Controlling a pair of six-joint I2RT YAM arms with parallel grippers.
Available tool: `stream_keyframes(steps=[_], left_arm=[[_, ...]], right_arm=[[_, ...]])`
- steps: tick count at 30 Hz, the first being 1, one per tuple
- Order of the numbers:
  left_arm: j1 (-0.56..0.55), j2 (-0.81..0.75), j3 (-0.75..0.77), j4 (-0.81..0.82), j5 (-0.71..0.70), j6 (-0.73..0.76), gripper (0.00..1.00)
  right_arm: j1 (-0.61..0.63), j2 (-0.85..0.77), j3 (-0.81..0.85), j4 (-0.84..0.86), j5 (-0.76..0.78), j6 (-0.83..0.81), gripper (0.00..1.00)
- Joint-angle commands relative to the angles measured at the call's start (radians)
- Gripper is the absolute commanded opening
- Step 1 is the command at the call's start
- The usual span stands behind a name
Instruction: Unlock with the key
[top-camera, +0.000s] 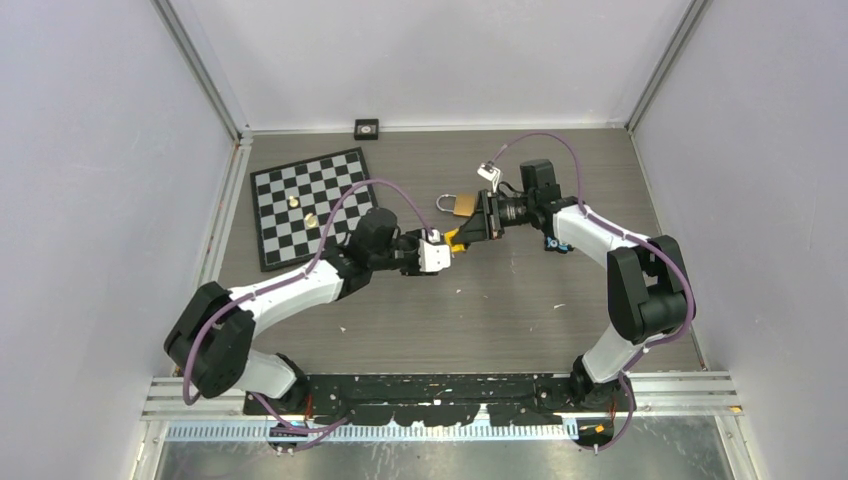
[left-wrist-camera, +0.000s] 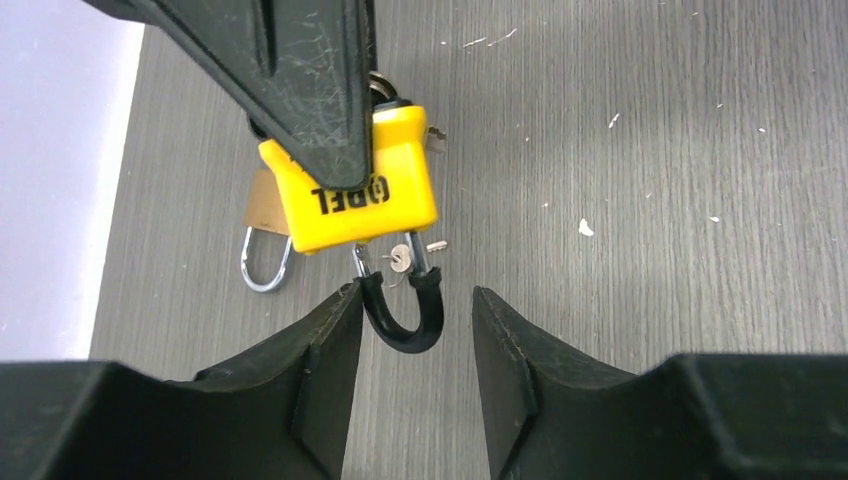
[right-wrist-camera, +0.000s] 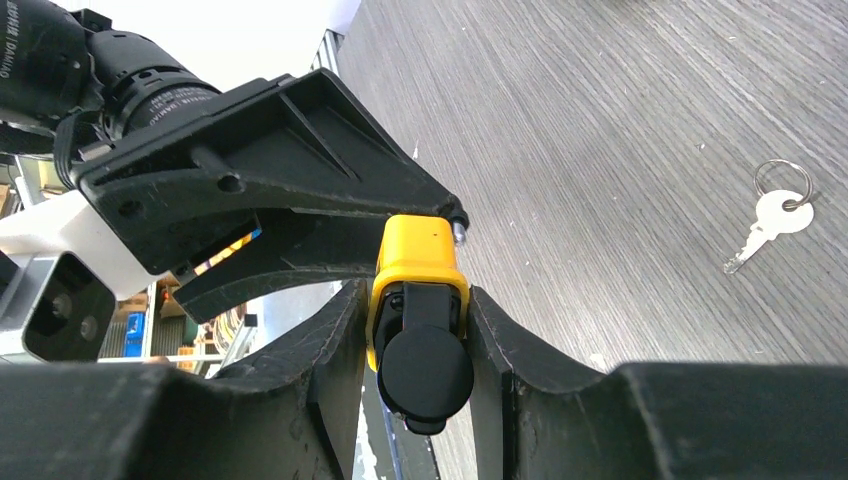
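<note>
The right tool (right-wrist-camera: 415, 292) is clamped on the flanks of the yellow padlock (left-wrist-camera: 370, 205) and holds it in the air above the middle of the bench (right-wrist-camera: 620, 120). The shackle (left-wrist-camera: 405, 335) points toward the left arm. The left tool (left-wrist-camera: 415, 295) stands partly open around that shackle: one finger is at or touching one leg and a gap shows beside the other, so it has hold of nothing yet.

This looks like a handover. If the left tool pinches the shackle, the right one can let go and fetch the key (right-wrist-camera: 775, 215), which lies on the bench well apart from the lock, untouched. No unlocking has begun.

The padlock has a yellow body with black lettering on its face and a black-sleeved shackle that is closed. A round black cover (right-wrist-camera: 425, 365) sits over the end that faces the right wrist camera, likely over the keyhole, so it would need swinging aside first. The key is small and silvery, with a white head on a ring. A small silvery bit shows between the shackle legs, but I cannot tell what it is. A brass lock (left-wrist-camera: 262, 205) lies on the bench just behind.
</note>
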Motion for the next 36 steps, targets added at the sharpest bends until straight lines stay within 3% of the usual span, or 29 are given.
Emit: stream_keyframes(steps=[1,6,12,20,26,36], left_arm=[[-0.028,0.034,0.003,0.097,0.002,-0.007,0.45],[-0.027,0.065,0.019,0.098,0.011,-0.1,0.28],[-0.015,0.072,0.065,-0.004,0.126,-0.237,0.03],[0.063,0.138,0.165,-0.171,0.457,-0.412,0.0],[0.1,0.225,0.261,-0.254,0.635,-0.529,0.13],[0.122,0.21,0.279,-0.27,0.646,-0.573,0.51]], right_arm=[[-0.003,-0.051,0.021,0.088,-0.062,0.038,0.01],[-0.004,-0.06,0.012,0.103,-0.059,0.041,0.0],[-0.007,-0.121,-0.033,0.151,-0.011,-0.023,0.0],[-0.005,-0.249,-0.081,0.052,0.075,-0.251,0.0],[-0.002,-0.325,-0.098,-0.027,0.14,-0.408,0.01],[0.004,-0.371,-0.091,-0.125,0.25,-0.553,0.0]])
